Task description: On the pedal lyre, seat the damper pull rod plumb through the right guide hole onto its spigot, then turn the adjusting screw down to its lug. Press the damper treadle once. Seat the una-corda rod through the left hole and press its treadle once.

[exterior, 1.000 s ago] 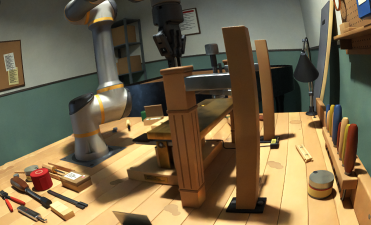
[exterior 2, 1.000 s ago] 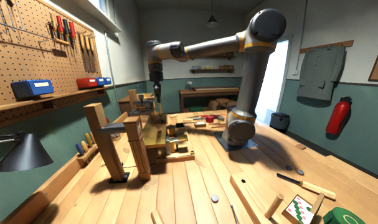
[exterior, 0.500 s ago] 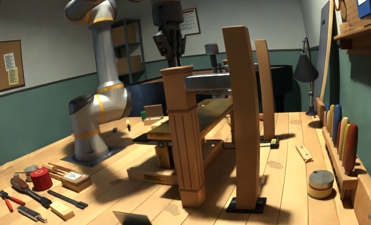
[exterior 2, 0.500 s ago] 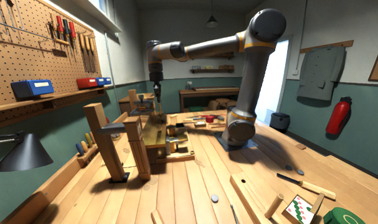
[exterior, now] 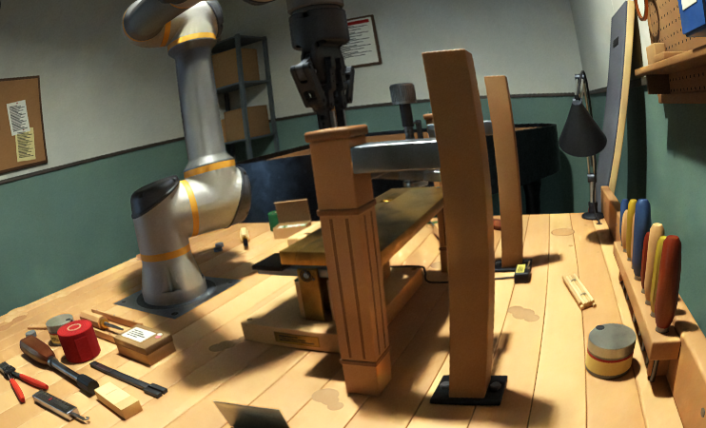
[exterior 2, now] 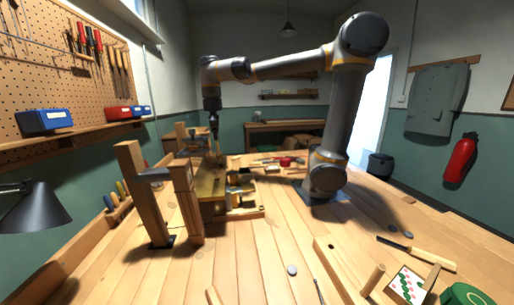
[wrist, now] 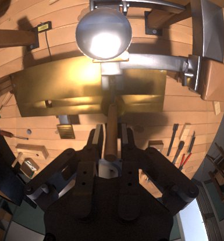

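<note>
My gripper [wrist: 111, 131] hangs straight down over the pedal lyre [exterior: 364, 231], open around the top of a wooden pull rod [wrist: 110, 131] that stands upright between the fingers. The rod runs down through the brass-coloured guide board [wrist: 87, 87] at its right hole; the left hole [wrist: 48, 102] in that board is empty. A round adjusting screw knob [wrist: 104, 32] stands just beyond the rod, on a metal arm [wrist: 154, 61]. In the second side camera the gripper [exterior 2: 214, 127] sits above the lyre's far end. A brass treadle sticks out from under the board.
The lyre's wooden post [exterior: 351, 247] and two tall curved uprights [exterior: 463, 221] stand close by. Hand tools and a red cylinder [exterior: 78, 340] lie at the bench's left corner, and a screwdriver rack [exterior: 648, 262] lines the right edge. A loose dowel [exterior 2: 374, 279] lies near the front.
</note>
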{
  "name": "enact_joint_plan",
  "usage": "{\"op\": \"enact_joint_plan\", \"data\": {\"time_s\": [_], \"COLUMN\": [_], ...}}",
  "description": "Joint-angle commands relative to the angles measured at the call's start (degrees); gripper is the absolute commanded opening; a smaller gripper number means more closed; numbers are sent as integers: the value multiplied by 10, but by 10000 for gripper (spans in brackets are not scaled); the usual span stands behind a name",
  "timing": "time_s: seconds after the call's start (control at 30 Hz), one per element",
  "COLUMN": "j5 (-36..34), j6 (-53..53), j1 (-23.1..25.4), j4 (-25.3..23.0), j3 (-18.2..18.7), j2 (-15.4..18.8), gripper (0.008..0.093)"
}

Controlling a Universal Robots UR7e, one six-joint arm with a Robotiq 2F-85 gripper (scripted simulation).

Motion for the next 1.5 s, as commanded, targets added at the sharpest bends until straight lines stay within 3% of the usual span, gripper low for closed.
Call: {"op": "enact_joint_plan", "data": {"time_s": [0.0, 0.13, 0.73, 1.47], "j5": [0, 0, 0, 0], "j6": [0, 0, 0, 0], "j1": [0, 0, 0, 0], "j4": [0, 0, 13, 149], "j3": [0, 0, -13, -149], "j2": [0, 0, -2, 0], "gripper": [315, 380, 380, 380]}}
